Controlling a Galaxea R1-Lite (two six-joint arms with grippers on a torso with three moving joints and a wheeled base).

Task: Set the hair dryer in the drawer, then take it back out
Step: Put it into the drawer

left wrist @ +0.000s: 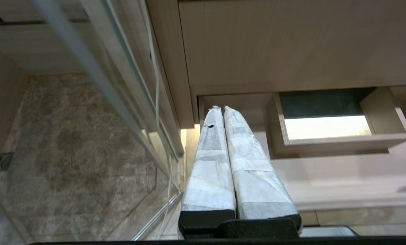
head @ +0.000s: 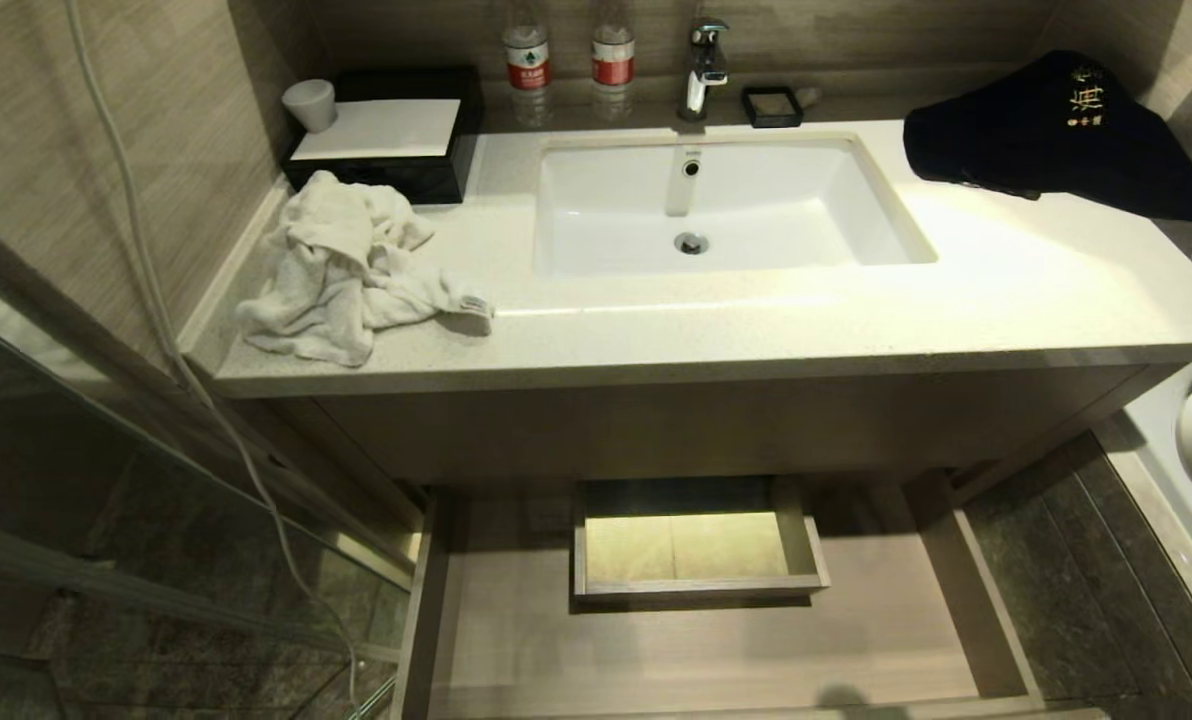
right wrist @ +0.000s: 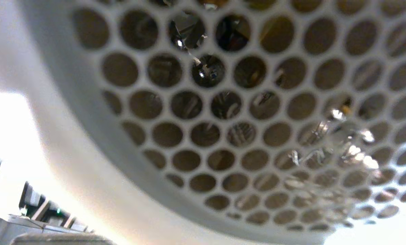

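White mesh grille of the hair dryer [right wrist: 244,112] fills your right wrist view, so it's presumably carried; I can't tell that hand's grip. The drawer [head: 516,640] sits open and bare. Left hand [left wrist: 223,112] is closed, idle. Next: lower it in.

Gold characters are showing on the black cloth [head: 1046,135] lying at the right end of the surface [head: 716,320]: one large character with a row of smaller marks beneath it, too small to be read with certainty. The two water bottles [head: 527,60] standing behind the sink [head: 896,240] are wearing red-and-white labels whose printing is not coming through legibly. No other writing, number or sign is showing.
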